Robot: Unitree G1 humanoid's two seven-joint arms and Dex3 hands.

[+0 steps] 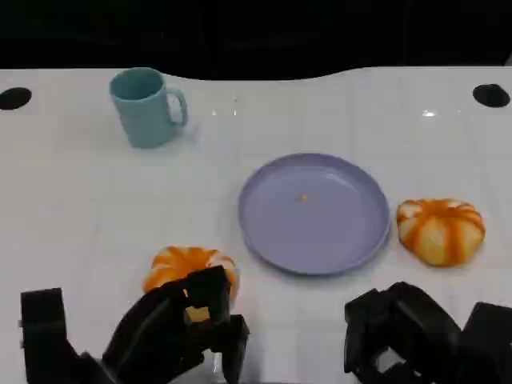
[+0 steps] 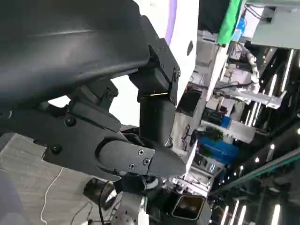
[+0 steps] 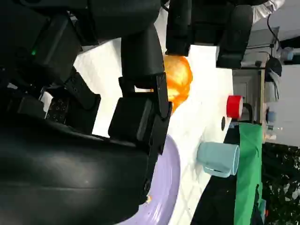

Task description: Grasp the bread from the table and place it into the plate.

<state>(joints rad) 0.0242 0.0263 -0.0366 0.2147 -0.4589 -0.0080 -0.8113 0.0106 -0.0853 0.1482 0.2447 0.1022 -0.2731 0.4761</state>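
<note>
An orange bread with white stripes lies on the white table in front of the lilac plate's left edge. My left hand is right behind the bread, its fingers nearly shut and reaching over its near side without closing on it. The right wrist view shows this bread with the left hand's fingers at it. A second orange bread lies just right of the plate. My right hand hovers low at the table's near edge, in front of that bread, holding nothing. The plate holds no bread.
A teal mug stands at the far left of the table, seen too in the right wrist view as the mug. Two black holes mark the table's far corners. Beyond the far edge it is dark.
</note>
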